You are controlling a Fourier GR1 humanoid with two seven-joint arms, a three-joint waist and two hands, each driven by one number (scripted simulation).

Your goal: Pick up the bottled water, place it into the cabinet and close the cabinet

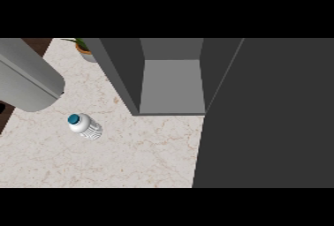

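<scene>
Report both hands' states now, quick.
Left hand: not in view.
Right hand: not in view.
The bottled water stands free on the counter.

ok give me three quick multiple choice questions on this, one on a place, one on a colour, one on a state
1. Where is the bottled water? A on the counter, left of the cabinet B inside the cabinet C held in a hand
2. Its cap colour? A red B teal C yellow
3. The cabinet is A closed B lying flat C open

Answers: 1 A, it sits on the counter outside the cabinet; 2 B, the cap shows teal; 3 C, the door is swung aside, baring the inside.
</scene>
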